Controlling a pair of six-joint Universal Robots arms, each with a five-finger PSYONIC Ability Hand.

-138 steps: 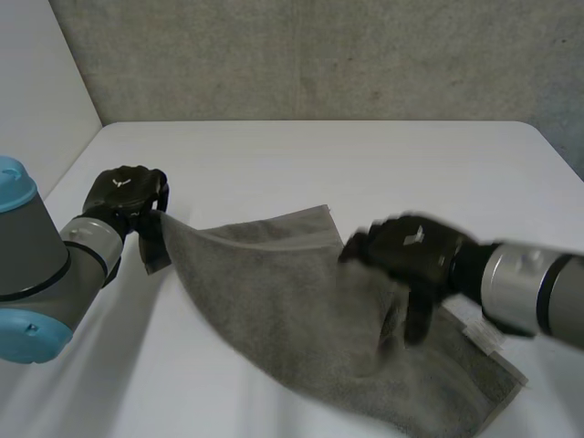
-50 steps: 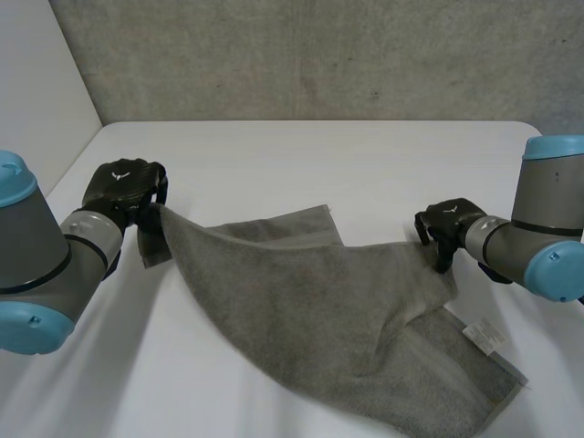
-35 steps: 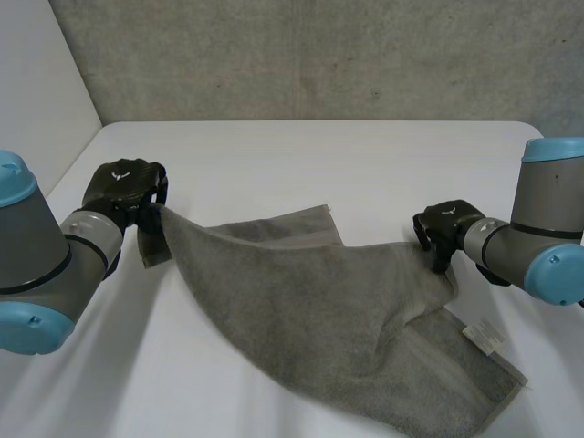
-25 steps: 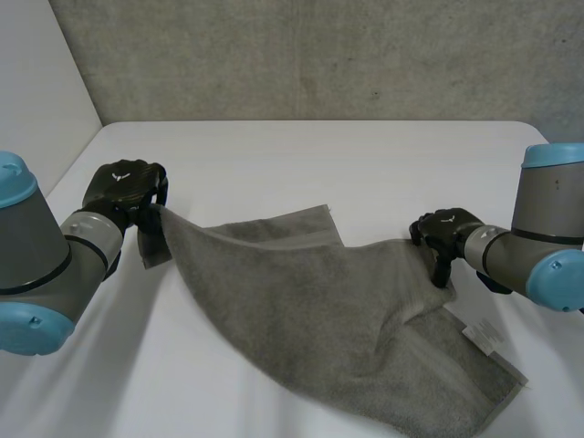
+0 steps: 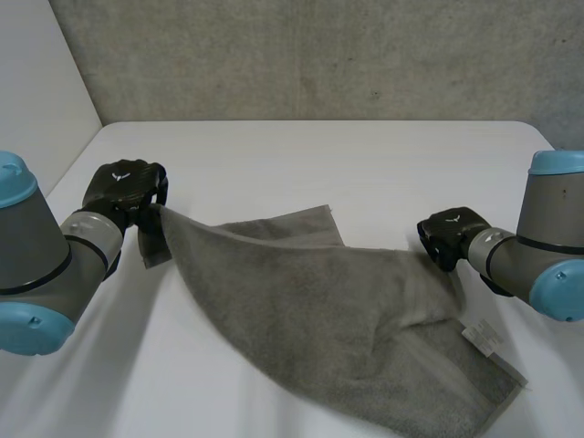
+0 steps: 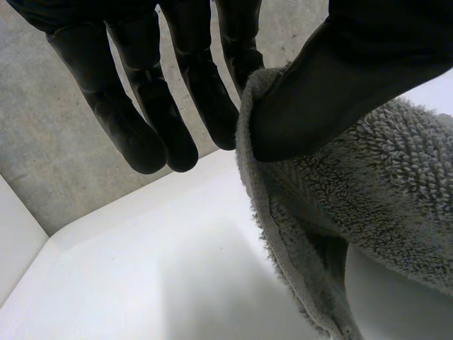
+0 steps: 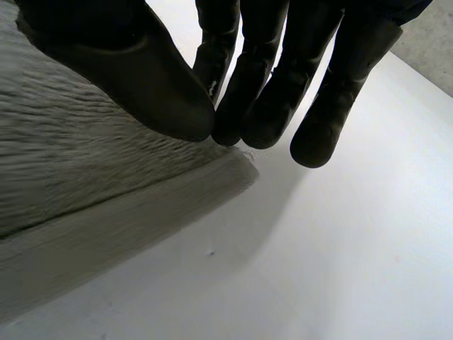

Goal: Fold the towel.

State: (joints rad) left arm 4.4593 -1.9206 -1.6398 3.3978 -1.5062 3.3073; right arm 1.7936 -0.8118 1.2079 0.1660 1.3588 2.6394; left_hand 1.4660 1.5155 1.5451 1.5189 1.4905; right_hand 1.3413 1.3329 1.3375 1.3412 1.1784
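one white table (image 5: 319, 155) carries one grey towel (image 5: 301, 301), its near part lying flat and its far edge stretched between two hands. the left hand (image 5: 123, 190) pinches one raised corner between thumb and a finger, the other fingers straight. the right hand (image 5: 447, 233) sits at the opposite edge, and i cannot tell whether it grips. one white tag (image 5: 482, 336) is on the towel near its right edge.
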